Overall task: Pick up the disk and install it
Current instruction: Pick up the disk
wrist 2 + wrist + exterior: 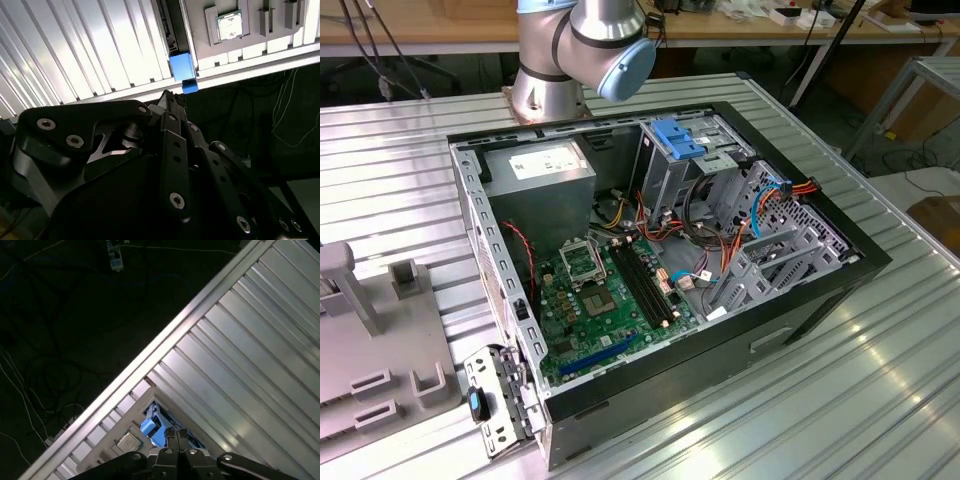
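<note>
The disk stands on edge in a slot at the border of a grey fixture plate; its bright blue caddy end faces me and the dark body runs back behind it. In the first wrist view the disk shows just past my fingertips, well below them. In both wrist views my gripper hangs high over the ribbed metal table, near its edge. Its two fingers lie together with nothing between them. The open computer case lies on its side on the table, with a grey drive cage at the back.
A fixed blue bracket tops the drive cage. Motherboard, power supply and loose cables sit inside the case. A processor chip rests on the fixture plate. Beyond the table edge is dark floor with cords. The arm's base stands behind the case.
</note>
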Tool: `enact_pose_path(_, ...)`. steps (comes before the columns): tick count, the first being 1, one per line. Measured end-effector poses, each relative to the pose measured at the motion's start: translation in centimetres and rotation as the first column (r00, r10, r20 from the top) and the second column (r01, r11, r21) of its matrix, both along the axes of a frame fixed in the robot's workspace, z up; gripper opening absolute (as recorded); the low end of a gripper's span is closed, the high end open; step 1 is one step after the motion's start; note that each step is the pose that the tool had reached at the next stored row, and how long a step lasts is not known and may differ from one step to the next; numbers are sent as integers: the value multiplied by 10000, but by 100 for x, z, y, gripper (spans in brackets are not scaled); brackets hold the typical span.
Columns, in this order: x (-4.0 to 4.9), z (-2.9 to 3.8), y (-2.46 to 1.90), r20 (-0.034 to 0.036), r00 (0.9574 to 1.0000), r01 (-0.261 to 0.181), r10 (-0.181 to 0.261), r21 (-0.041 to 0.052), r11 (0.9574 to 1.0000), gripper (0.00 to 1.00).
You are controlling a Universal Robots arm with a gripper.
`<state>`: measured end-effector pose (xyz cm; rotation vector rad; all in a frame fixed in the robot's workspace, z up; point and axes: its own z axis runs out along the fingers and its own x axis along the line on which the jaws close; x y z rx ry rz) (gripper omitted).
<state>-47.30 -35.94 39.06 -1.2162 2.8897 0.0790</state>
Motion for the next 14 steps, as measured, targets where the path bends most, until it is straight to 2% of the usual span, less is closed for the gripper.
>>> enact_pose_path(2,0,1,0,-1,9993,-366,366,-1,9993,11)
enact_pose_path(3,0,0,0,-1,9976,-692,692,-1,9976,11)
enact_pose_path(6,0,0,0,0,9906,-1365,1365,0,9906,11)
enact_pose_path(8,0,0,0,-1,9839,-1789,1789,0,9839,11)
enact_pose_path(12,0,0,0,-1,9657,-2598,2598,0,9657,11)
enact_pose_path(13,0,-1,0,0,9573,-2892,2892,0,9573,11)
enact_pose_path(14,0,-1,0,0,9506,-3105,3105,0,9506,11)
